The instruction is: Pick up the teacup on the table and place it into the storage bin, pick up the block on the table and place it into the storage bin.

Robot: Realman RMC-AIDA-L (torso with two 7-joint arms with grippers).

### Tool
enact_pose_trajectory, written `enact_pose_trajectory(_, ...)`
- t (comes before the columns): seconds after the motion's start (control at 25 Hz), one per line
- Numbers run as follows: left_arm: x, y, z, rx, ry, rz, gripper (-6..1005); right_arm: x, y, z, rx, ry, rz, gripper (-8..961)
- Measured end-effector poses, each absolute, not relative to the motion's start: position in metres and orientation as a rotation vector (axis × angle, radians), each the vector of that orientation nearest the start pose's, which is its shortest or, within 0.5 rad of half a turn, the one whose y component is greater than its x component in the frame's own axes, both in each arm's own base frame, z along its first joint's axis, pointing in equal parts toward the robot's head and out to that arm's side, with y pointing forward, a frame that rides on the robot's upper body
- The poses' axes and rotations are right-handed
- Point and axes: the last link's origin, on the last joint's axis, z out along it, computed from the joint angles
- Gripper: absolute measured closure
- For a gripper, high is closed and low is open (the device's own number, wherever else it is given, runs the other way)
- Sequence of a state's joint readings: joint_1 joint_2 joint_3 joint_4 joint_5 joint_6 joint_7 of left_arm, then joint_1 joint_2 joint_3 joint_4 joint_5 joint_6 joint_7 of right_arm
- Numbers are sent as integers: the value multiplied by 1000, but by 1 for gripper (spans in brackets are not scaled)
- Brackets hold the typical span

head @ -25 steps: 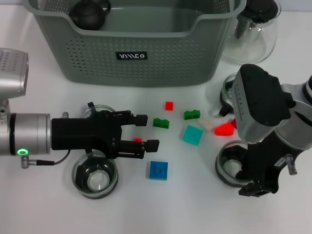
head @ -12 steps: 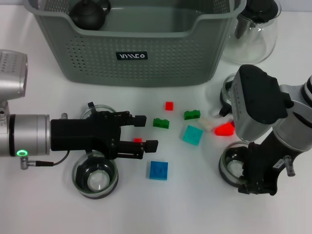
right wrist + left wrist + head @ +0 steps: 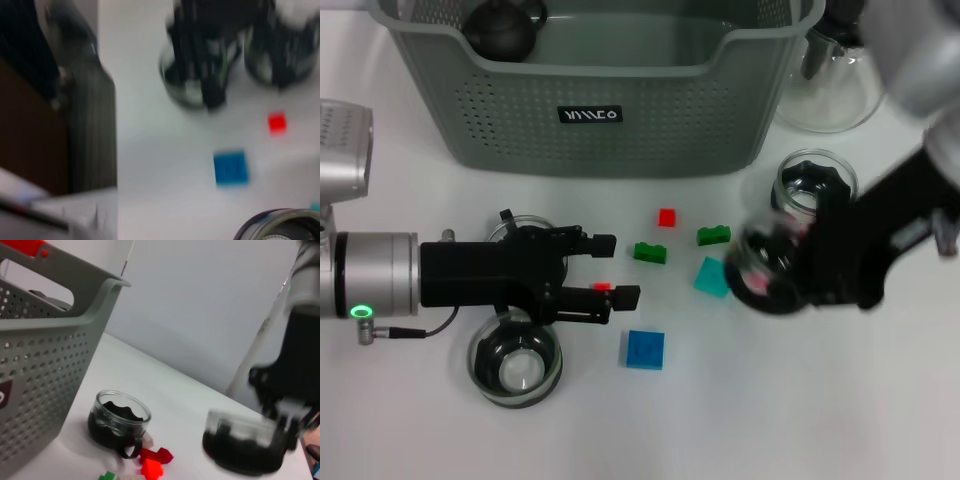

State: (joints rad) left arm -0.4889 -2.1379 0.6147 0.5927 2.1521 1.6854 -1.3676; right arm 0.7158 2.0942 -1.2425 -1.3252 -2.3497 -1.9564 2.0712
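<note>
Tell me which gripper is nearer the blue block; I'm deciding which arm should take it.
Left. The left gripper sits just up and to the left of the blue block, fingers open. The right gripper, holding a glass teacup, is farther off to the block's right.

Light was bright and even across the white worktop (image 3: pixel 720 420), apparently from overhead; shadows beneath the storage bin (image 3: pixel 590 110) and the blue block (image 3: pixel 645 350) were soft and short; the right claw (image 3: pixel 790 270) and the teacup (image 3: pixel 765 268) it carried were smeared by motion blur; the left claw (image 3: pixel 615 268) showed sharp; the right wrist view was blurred except for the held cup, while the left wrist view blurred only the held cup and the right claw.
</note>
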Motion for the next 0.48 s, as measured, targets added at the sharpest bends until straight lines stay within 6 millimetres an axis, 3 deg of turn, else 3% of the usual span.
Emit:
enact_pose_trajectory(0.08, -269, 283, -35, -2868, -781, -766, 160, 120, 323, 16, -3249, 333, -311, 900)
enact_pose_trajectory(0.32, -271, 282, -33, -2862, -778, -769, 160, 102, 330, 26, -3216, 283, -248, 899)
enact_pose_trajectory(0.48, -271, 282, -33, -2862, -778, -768, 160, 76, 341, 39, -3172, 294, -115, 899)
